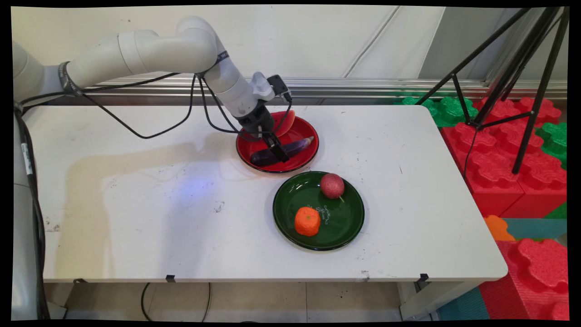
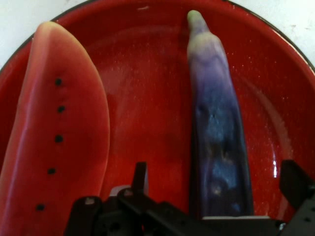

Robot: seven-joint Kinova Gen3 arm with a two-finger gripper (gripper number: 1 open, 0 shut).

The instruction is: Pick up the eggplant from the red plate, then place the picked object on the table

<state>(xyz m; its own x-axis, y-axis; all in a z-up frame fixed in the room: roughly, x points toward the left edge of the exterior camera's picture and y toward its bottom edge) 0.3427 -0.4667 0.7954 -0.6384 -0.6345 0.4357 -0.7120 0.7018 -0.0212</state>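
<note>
**Main view.** The gripper (image 1: 278, 153) is down inside the red plate (image 1: 290, 169), which sits toward the back of the table (image 1: 136, 204). Its black fingers reach to the eggplant (image 1: 299, 145), which lies flat across the plate with its pale tip pointing right. The fingers cover the eggplant's middle, so this view does not show how the jaws stand or whether they touch it. A watermelon slice (image 1: 287, 121) leans on the plate's far rim, behind the gripper. Just in front, near the red plate but apart from it, is a green plate (image 1: 327, 236). It holds an orange fruit (image 1: 307, 221) at its near left and a round red fruit (image 1: 332, 185) at its far edge. The two are well apart, and the arm is near neither of them.

**Hand view.** The gripper (image 2: 216, 172) looks straight along the eggplant (image 2: 216, 113), which runs up the picture from between the fingers. The jaws stand wide. One finger (image 2: 140, 177) is on the left of the eggplant and the other (image 2: 295, 184) on the right, and red plate (image 2: 147, 88) shows in the gap on each side. So the fingers straddle the eggplant but have not closed on it, and it rests on the plate, not lifted. The watermelon slice (image 2: 54, 132) lies to the left, outside the left finger and apart from the eggplant.

As things lie, the gripper is placed around the eggplant and nothing is gripped. Every item sits in its plate.
</note>
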